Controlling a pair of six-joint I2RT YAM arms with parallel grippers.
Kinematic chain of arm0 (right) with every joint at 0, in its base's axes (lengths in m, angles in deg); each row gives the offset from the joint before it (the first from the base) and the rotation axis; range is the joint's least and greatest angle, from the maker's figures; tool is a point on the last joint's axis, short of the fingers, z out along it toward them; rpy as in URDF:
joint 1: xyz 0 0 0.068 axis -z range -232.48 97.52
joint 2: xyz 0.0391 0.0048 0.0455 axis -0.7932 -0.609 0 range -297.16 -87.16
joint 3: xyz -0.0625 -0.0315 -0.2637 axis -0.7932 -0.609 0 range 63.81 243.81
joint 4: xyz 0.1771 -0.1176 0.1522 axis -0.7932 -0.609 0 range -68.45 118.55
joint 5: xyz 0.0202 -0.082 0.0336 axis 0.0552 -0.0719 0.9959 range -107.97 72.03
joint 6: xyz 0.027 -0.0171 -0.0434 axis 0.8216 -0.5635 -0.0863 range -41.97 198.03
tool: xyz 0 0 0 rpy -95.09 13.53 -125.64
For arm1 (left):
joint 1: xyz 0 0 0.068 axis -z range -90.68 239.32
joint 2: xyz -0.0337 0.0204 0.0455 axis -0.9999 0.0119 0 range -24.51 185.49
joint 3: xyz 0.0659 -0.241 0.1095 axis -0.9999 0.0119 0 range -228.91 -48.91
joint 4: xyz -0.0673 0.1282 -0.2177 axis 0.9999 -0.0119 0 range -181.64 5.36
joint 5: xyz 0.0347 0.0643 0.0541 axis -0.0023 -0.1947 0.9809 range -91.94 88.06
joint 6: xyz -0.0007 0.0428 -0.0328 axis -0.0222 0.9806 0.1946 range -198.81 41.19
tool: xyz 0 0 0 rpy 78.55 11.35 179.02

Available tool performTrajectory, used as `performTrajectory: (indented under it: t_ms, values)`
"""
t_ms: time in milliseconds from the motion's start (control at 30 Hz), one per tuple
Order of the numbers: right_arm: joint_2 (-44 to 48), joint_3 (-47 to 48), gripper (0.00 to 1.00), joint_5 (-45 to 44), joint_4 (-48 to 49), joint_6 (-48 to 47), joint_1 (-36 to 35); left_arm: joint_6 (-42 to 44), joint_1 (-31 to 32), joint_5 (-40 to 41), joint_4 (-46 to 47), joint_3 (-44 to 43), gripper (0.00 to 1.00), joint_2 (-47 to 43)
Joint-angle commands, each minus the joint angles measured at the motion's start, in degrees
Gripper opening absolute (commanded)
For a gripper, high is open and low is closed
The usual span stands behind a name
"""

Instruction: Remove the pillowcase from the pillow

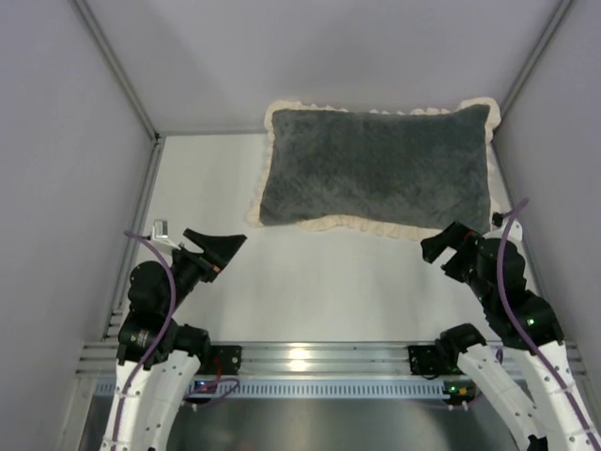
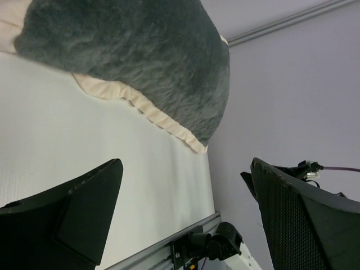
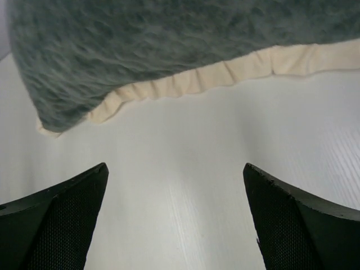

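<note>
The pillowcase (image 1: 376, 167) lies flat at the back of the table, dark grey plush face up, with a cream frill all round. It fills the top of the left wrist view (image 2: 146, 50) and of the right wrist view (image 3: 169, 50). The pillow is hidden inside it. My left gripper (image 1: 218, 248) is open and empty, near the cover's front left corner but apart from it. My right gripper (image 1: 443, 242) is open and empty, just in front of the cover's front right frill, not touching it.
Grey walls close in the white table (image 1: 310, 291) on the left, back and right. An aluminium rail (image 1: 310, 359) with the arm bases runs along the near edge. The right arm's base (image 2: 216, 242) shows in the left wrist view.
</note>
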Motion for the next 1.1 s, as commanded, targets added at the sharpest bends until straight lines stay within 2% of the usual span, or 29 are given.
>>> performTrajectory:
  t_ms: [0,133,167,233,267,333,367,433,467,567,633,767,900,1033,1067]
  values:
    - [-1.7,3.0,0.99,-6.6,-7.5,0.9,0.5,3.9,-0.4,1.8,-2.7,-3.5,0.99,1.4]
    - [-6.5,7.1,1.0,-10.1,-4.9,-0.7,0.6,6.1,-0.4,0.9,-1.4,-6.7,0.99,10.9]
    - [-11.1,8.1,0.99,-12.0,-4.8,-1.3,0.6,6.6,-0.4,-0.2,-0.7,-8.0,0.99,17.4]
    - [-16.4,11.6,0.99,-13.1,-4.8,-1.9,1.3,9.0,-0.4,-2.9,1.2,-10.2,0.99,24.0]
    - [-21.1,12.8,1.0,-11.7,-4.8,-3.0,3.9,9.8,-0.4,-3.0,1.4,-11.4,0.99,29.9]
    - [-25.0,15.0,1.0,-7.4,-3.9,-5.5,8.3,12.2,-0.4,-3.6,1.8,-15.1,0.99,34.9]
    - [-27.9,15.1,0.99,-2.8,-2.0,-7.6,13.4,12.9,-0.4,-3.5,1.9,-16.2,0.99,38.8]
    - [-30.0,14.6,0.99,2.0,0.3,-9.7,18.8,14.3,-0.4,-1.9,2.0,-18.4,0.99,41.3]
    - [-31.9,14.2,0.99,6.8,2.6,-11.8,24.8,14.9,-0.4,-1.1,2.5,-18.8,0.99,43.1]
    - [-35.6,12.4,0.99,15.4,5.7,-13.5,34.8,15.4,-0.4,2.4,3.9,-19.5,0.98,45.8]
    - [-37.2,11.2,0.99,16.6,7.0,-13.8,37.5,15.9,-0.5,3.8,4.3,-20.0,0.98,47.1]
    - [-37.2,9.3,0.99,16.6,11.0,-13.7,38.6,16.6,-0.4,4.5,9.7,-18.6,0.99,52.1]
    - [-37.5,7.1,1.0,16.1,15.9,-13.0,38.9,16.9,-0.4,0.4,17.8,-18.4,0.99,58.9]
    - [-38.2,0.8,0.99,22.4,27.9,-8.4,39.3,16.1,-0.4,-3.5,30.4,-18.7,0.99,66.0]
    - [-38.5,-0.8,0.99,24.3,35.2,-6.0,39.3,14.8,-0.4,-4.4,32.7,-18.8,0.99,68.6]
